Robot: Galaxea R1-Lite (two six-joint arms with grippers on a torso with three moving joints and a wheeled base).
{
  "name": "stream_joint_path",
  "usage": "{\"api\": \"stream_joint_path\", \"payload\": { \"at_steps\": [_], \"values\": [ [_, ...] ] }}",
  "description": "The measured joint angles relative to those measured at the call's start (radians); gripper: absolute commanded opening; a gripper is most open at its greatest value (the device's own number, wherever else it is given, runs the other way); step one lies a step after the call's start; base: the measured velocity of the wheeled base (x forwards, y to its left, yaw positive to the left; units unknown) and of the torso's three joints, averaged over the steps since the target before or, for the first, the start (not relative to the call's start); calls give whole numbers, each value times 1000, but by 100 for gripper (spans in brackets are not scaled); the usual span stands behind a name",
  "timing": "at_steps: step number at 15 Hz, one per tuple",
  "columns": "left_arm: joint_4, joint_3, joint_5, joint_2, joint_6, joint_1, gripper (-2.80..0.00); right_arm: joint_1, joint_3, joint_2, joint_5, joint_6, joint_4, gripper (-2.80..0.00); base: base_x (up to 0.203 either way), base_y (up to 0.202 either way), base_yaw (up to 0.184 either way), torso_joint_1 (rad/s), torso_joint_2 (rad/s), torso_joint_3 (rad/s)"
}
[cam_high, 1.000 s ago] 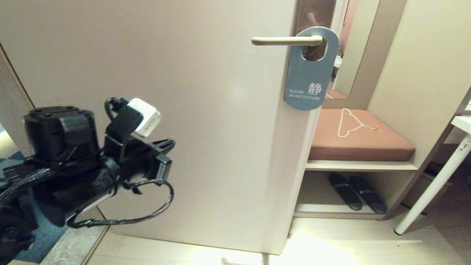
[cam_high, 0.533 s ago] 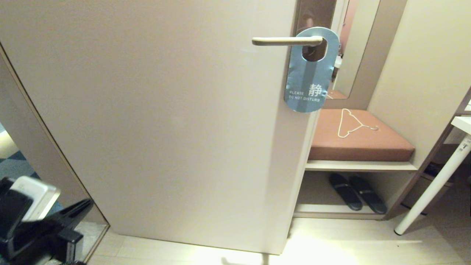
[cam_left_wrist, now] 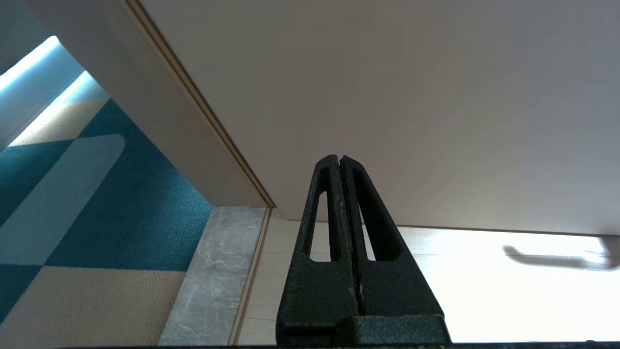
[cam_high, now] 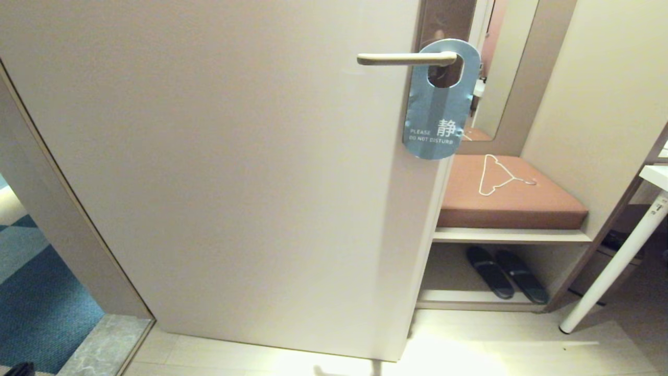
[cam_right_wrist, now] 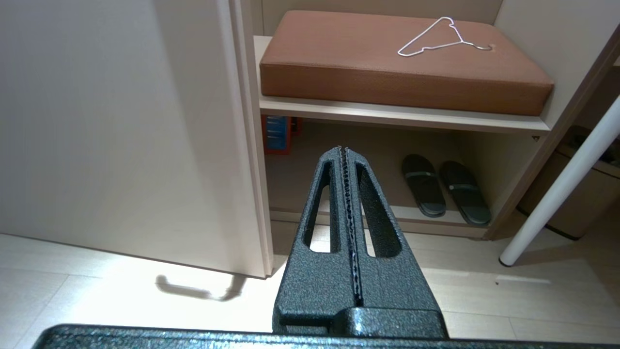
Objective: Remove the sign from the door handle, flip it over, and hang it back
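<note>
Smooth cream door [cam_high: 235, 172], slim lever door handle [cam_high: 404, 58] through flat rounded blue-grey sign [cam_high: 441, 102], left gripper [cam_left_wrist: 340, 161] and right gripper [cam_right_wrist: 345, 150] closed, empty.

head view: high, facing forward and down at the door [cam_high: 235, 172], handle level to floor.
left wrist view: low, close to the door's [cam_left_wrist: 387, 97] bottom hinge-side corner and the carpet [cam_left_wrist: 121, 218].
right wrist view: low, facing the door's free edge and the bench [cam_right_wrist: 402, 68].
shared: head and right wrist views both take in bench [cam_high: 506, 198], hanger [cam_high: 498, 175], slippers [cam_high: 506, 279].
</note>
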Motion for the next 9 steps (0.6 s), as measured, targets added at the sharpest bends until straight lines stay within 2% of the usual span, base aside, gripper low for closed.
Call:
{"api": "stream_joint_path", "payload": {
  "at_steps": [2,7,9],
  "values": [
    [105,4,-36,-117,-7,11,-280,0,0,0,0,0,0,-280,0,0,0,0,0,0],
    [226,6,-193,-341,-35,-6,-280,0,0,0,0,0,0,-280,0,0,0,0,0,0],
    [265,7,-193,-389,-84,-8,-280,0,0,0,0,0,0,-280,0,0,0,0,0,0]
  ]
}}
